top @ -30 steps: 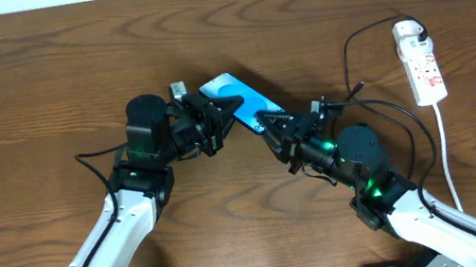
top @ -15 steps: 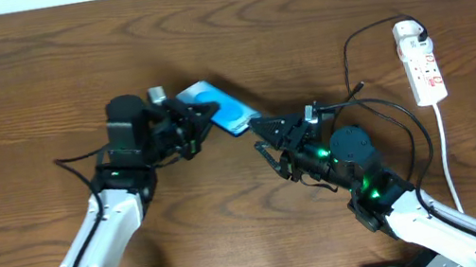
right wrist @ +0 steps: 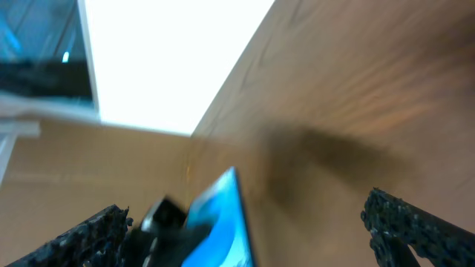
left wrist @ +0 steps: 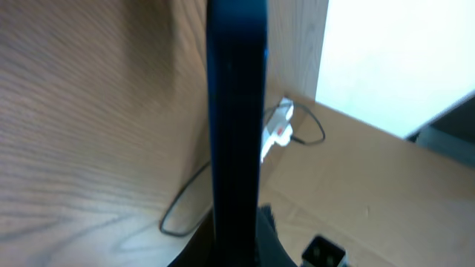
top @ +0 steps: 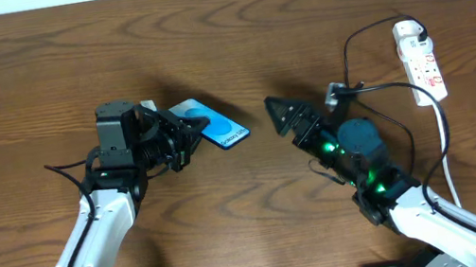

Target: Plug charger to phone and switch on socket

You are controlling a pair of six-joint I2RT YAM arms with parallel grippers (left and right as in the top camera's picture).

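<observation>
Here, from overhead, the left tool [top: 173, 136] is pinched on one end of the phone [top: 215, 127], whose blue screen faces up and slants away toward the middle of the bench [top: 19, 82]. Whether the phone's free end touches the wood I cannot tell. The right tool [top: 279, 115] points at that free end from the other side, near it but apart, with bare wood between them. The socket [top: 423, 66] lies well off at the right edge of the bench, its white cord trailing toward the near edge. The charger [top: 347, 54] leaves the socket's far end as a thin black loop and runs down toward the right arm; where its tip lies I cannot make out.

In the left wrist view the phone [left wrist: 236, 111] stands edge-on as a dark upright bar, right in front of the lens. Behind it are the small white socket [left wrist: 277, 130] with red marks and a curl of the black charger [left wrist: 182, 211] on the wood.

In the right wrist view the two black fingers [right wrist: 85, 239] sit at opposite sides, spread wide and gripping nothing. The blurred blue phone [right wrist: 223, 215] shows between and beyond them.
</observation>
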